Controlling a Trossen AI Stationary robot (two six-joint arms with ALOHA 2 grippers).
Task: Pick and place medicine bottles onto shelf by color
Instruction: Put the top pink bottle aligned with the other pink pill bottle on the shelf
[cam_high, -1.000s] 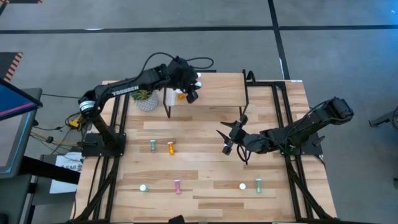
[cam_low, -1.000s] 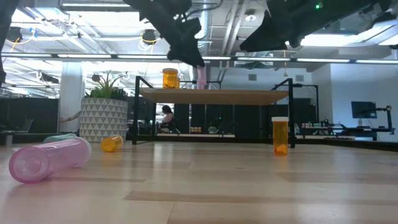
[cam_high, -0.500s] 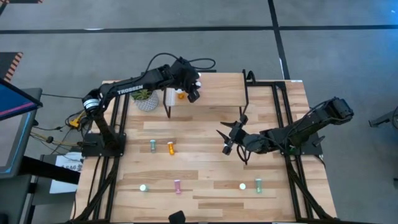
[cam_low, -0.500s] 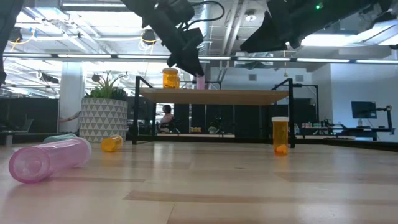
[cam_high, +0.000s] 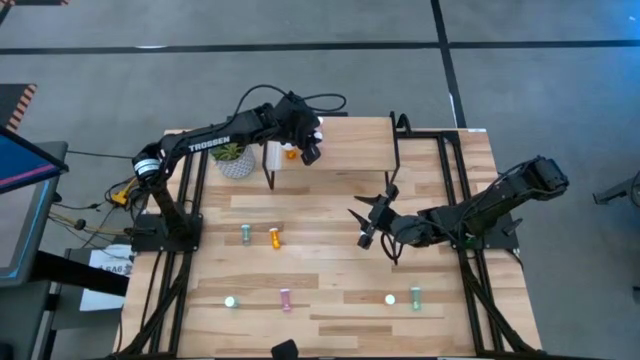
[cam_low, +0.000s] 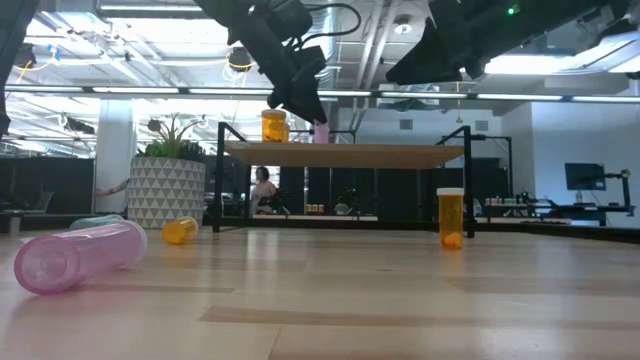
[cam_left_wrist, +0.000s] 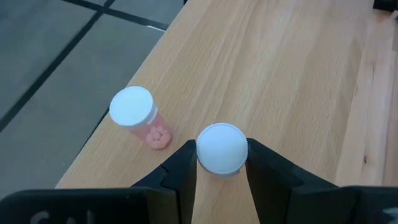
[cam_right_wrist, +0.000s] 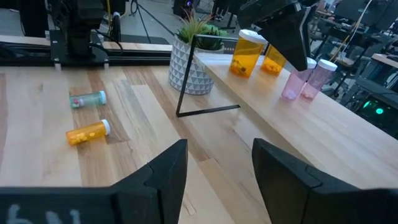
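The shelf (cam_high: 345, 150) stands at the table's far side. My left gripper (cam_high: 308, 152) is over its left part, shut on an upright pink bottle (cam_low: 321, 133). A second pink bottle (cam_left_wrist: 134, 111) stands beside it, toward the shelf's far edge. Two orange bottles (cam_right_wrist: 247, 53) stand on the shelf nearer the plant. My right gripper (cam_high: 370, 207) hovers open and empty over the table's middle. Teal (cam_high: 245, 234) and orange (cam_high: 275, 237) bottles lie on the table, and several more lie or stand near the front edge (cam_high: 285, 299). My left gripper pinches the pink bottle's white cap (cam_left_wrist: 221, 152) between its two fingers, one on each side. The fingers come from above, pointing down. The bottle is upright, with its bottom at the shelf's top.
A potted plant (cam_high: 235, 160) stands left of the shelf. An orange bottle (cam_low: 451, 218) stands upright on the table. A pink bottle (cam_low: 75, 255) lies near the front edge. A person shows in the room beyond (cam_low: 262, 185).
My left gripper has gone down a little over the shelf with the pink bottle, which stays upright and now sits at the shelf's top. It has kept still for the last half second.
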